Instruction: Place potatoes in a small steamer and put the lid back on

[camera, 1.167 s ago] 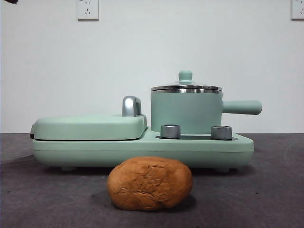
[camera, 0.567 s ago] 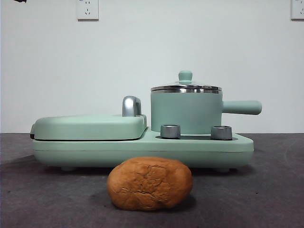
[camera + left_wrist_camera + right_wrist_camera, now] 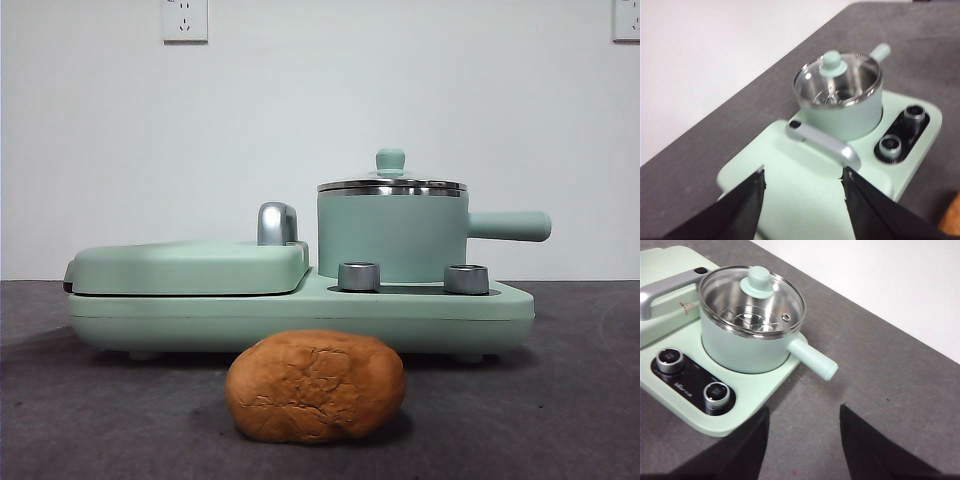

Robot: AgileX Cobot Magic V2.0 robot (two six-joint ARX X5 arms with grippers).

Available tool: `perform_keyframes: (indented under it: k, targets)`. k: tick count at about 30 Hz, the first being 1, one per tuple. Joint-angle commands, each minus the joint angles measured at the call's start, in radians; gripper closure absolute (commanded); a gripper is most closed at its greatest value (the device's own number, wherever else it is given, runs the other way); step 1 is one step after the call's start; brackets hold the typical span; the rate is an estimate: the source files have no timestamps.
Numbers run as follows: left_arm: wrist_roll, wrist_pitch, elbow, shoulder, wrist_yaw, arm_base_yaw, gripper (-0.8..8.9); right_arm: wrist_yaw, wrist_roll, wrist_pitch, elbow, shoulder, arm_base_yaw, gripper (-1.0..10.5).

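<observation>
Cracked matt bread roll (image 3: 315, 387); seemingly glass lid (image 3: 752, 302)

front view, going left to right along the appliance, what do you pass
griddle → chrome handle → left dial → right dial → pot handle

Place: lab-like test bench | Evidence: bare white wall (image 3: 320, 110), wall sockets (image 3: 184, 19), dark grey tabletop (image 3: 560, 400)
</observation>
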Motion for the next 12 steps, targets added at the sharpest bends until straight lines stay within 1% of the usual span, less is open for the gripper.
perform_keyframes:
  k: [1,3,6,12]
  targets:
    - [-0.087,0.079,0.023,0.056,-0.001,-0.031,5.64,0.001,0.023,0.005,0.017,0.004,0.01,7.2]
    - [-0.124,0.142,0.025,0.106,-0.005,-0.061,5.64,0.001,0.041,0.005,0.017,0.004,0.014,7.2]
    - [-0.157,0.245,0.029,0.182,-0.018,-0.108,5.64,0.001,0.046,0.005,0.017,0.004,0.015,7.2]
    - [-0.201,0.426,0.067,0.355,-0.032,-0.186,5.65,-0.003,0.079,0.006,0.017,0.004,0.015,7.2]
